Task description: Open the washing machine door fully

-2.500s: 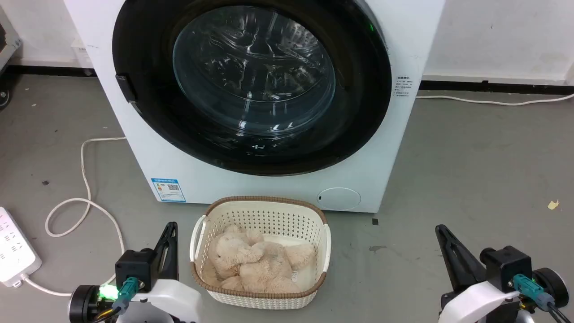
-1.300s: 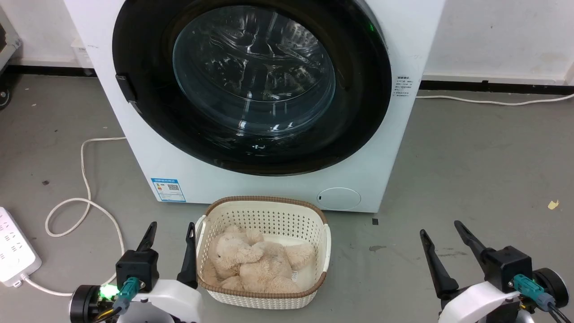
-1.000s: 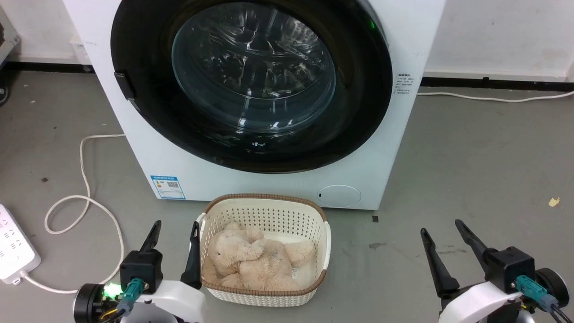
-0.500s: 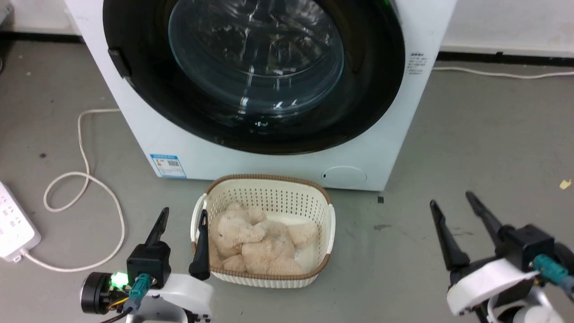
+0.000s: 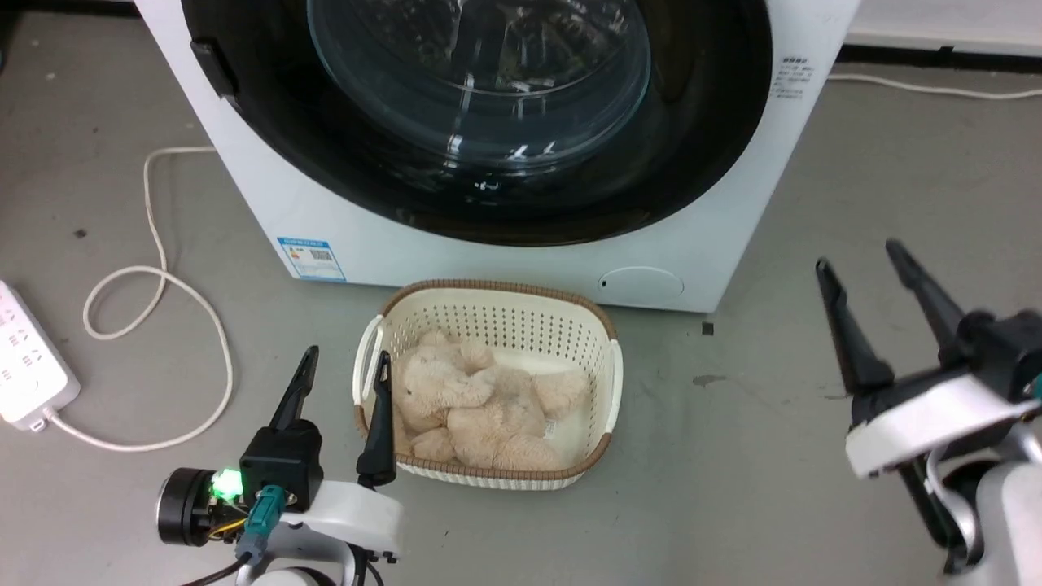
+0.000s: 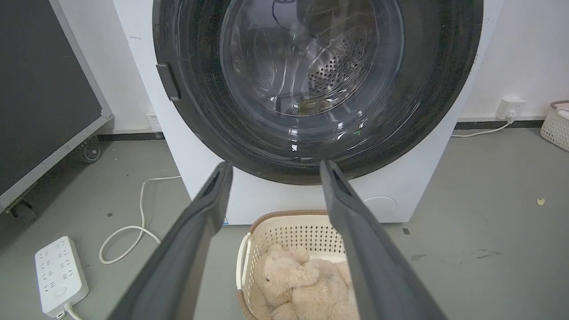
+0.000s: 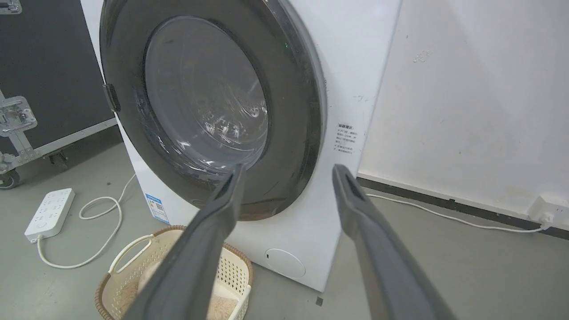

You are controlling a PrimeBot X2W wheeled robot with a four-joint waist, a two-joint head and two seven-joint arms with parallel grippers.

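Washing machine door (image 5: 480,98) shut flush on the machine front, head view; basket (image 5: 496,286) on floor before it; left claw (image 5: 347,353) spread, empty, beside basket; right claw (image 5: 856,254) spread, empty. Left wrist: door ahead, untouched. Right wrist: door seen slantwise, untouched.

1. The washing machine door (image 5: 708,122) is cut off at the top by the head view's edge.
2. Print on the blue label (image 5: 311,259) and the side sticker (image 5: 791,77) is too small to be read.
3. The power strip (image 5: 31,350) is cropped at the left edge.
4. The plush toy (image 6: 289,280) is partly covered by the left tool (image 6: 275,163).
5. The wrist behind the right tool (image 5: 856,254) is blurred.
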